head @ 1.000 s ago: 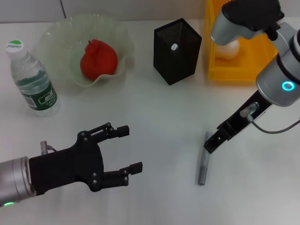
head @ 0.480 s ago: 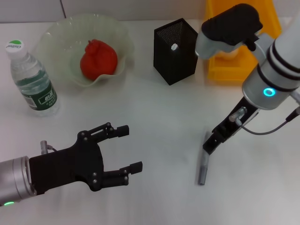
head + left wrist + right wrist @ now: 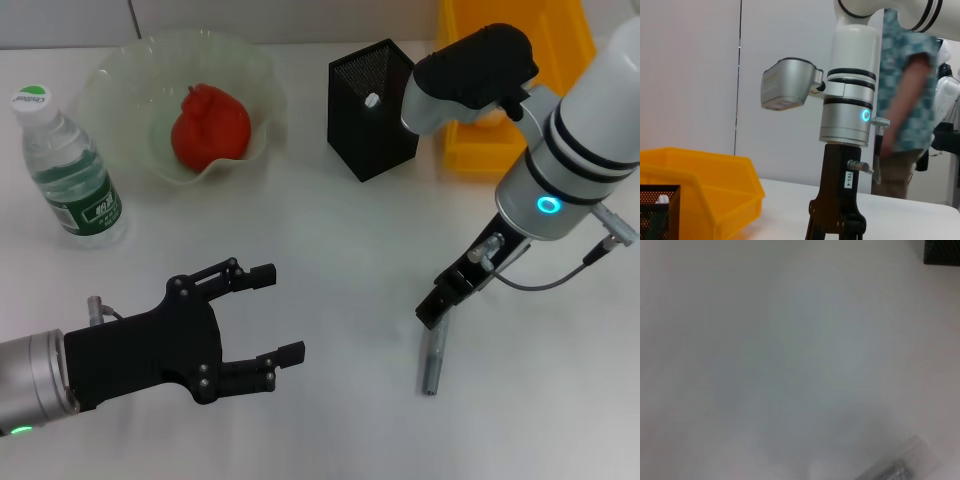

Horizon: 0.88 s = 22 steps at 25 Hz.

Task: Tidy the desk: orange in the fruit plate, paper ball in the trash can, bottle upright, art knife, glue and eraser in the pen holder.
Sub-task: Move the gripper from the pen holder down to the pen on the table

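Note:
The grey art knife (image 3: 431,362) lies on the white table, right of centre. My right gripper (image 3: 436,306) hangs at its far end, touching or just above it. The orange (image 3: 210,125) rests in the pale-green fruit plate (image 3: 115,75). At the far left the bottle (image 3: 66,170) stands upright. The black mesh pen holder (image 3: 378,110) holds a small white round thing (image 3: 372,100). My right arm hides much of the yellow trash can (image 3: 462,150) and the paper ball. Glue and eraser are out of view. My left gripper (image 3: 278,314) hovers open and empty at the near left.
The left wrist view shows my right arm (image 3: 847,110) from the side, the trash can (image 3: 705,185) and pen holder (image 3: 657,210) to the left of it, and a person (image 3: 900,105) beyond the table. The knife (image 3: 885,472) shows blurred in the right wrist view.
My right arm has swung left and lowered, bringing its gripper from beside the knife's far end onto it, and now covers the paper ball. The left arm has stayed still.

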### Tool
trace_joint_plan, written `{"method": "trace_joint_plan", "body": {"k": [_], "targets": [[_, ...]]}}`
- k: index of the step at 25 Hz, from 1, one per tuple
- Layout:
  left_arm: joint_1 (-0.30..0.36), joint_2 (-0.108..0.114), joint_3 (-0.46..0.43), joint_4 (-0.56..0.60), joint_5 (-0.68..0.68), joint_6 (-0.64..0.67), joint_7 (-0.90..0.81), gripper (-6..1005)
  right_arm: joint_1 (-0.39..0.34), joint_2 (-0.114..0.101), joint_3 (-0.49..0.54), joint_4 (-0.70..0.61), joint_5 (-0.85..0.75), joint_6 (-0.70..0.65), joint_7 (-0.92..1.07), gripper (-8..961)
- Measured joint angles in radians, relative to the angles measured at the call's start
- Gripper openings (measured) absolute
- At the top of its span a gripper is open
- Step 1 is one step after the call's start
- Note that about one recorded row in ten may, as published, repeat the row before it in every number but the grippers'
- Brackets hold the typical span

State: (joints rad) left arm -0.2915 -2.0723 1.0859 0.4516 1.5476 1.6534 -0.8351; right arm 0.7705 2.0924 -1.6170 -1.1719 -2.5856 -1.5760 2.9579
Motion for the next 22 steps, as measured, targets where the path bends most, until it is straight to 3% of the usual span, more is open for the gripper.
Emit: {"method": "trace_joint_plan", "body": {"k": [22], "targets": [[0.012, 0.0, 0.0, -0.01, 0.002, -0.001, 0.03, 842, 0.043, 0.0, -0.044, 0.122, 0.024, 0.083, -0.001, 740]]}}
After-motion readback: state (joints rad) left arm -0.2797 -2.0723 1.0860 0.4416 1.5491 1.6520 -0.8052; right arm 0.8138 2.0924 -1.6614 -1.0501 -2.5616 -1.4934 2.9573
